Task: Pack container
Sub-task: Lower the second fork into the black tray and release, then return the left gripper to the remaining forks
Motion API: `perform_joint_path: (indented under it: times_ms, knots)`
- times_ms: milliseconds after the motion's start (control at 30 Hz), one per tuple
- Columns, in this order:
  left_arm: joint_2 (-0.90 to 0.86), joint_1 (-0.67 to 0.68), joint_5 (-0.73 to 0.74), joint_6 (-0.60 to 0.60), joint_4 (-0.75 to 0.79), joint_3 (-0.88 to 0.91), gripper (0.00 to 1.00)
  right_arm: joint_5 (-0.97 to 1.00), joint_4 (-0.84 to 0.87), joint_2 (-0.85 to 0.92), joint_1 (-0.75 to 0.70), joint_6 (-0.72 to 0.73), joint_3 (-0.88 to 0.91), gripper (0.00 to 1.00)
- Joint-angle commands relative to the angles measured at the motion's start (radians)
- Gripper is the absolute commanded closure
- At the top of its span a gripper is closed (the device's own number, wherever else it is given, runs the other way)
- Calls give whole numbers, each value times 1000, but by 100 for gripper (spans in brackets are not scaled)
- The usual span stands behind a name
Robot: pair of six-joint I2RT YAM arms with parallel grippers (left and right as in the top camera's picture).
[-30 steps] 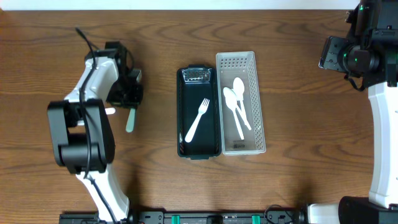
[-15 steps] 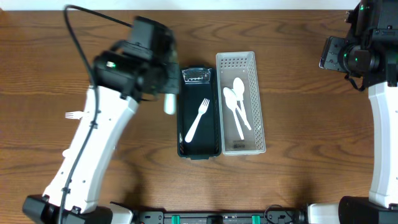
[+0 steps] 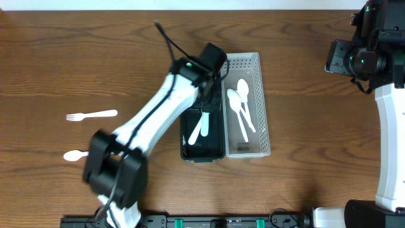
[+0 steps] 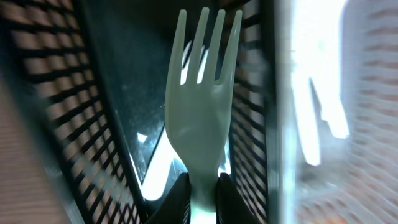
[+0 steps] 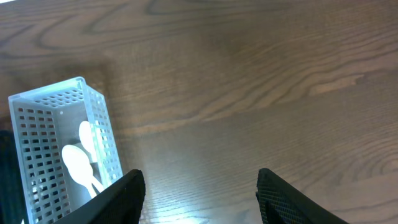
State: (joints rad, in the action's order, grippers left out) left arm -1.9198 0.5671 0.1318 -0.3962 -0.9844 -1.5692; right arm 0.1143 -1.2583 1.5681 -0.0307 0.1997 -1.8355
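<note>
My left gripper (image 3: 206,101) is shut on the handle of a pale green plastic fork (image 4: 202,106), holding it over the black mesh container (image 3: 186,151). In the left wrist view the gripper (image 4: 202,190) points the tines along the container's dark floor (image 4: 121,74). A white fork (image 3: 196,133) lies inside the black container. The white perforated tray (image 3: 266,101) next to it holds white spoons (image 3: 240,104). My right gripper (image 5: 200,186) is open and empty above bare table at the far right.
A loose white fork (image 3: 92,115) and a white spoon (image 3: 76,155) lie on the wooden table at the left. The white tray's corner (image 5: 56,118) shows at the left of the right wrist view. The right arm (image 3: 364,57) stays at the right edge.
My left arm swung from the table's left side to over the black container, carrying the green fork. The white fork and spoon on the left are now uncovered. The right arm has not moved.
</note>
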Motion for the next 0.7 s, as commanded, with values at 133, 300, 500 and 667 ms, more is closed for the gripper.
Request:
perform_joint_path:
  times_ms: [133,300,500,667]
  knots:
    - [-82,-1,-28,38,23,6,85,17,-11,5,-11,-15,-2,39]
    - [-36,-1,-67,180,13,-15,53,17,-11,5,-11,-15,-2,39]
    - [138,-23,-243,231,-19,-74,38,18,-11,5,-11,-23,-2,39]
    - [352,-161,-347,202,-5,-82,26,18,-16,5,-11,-23,-2,39]
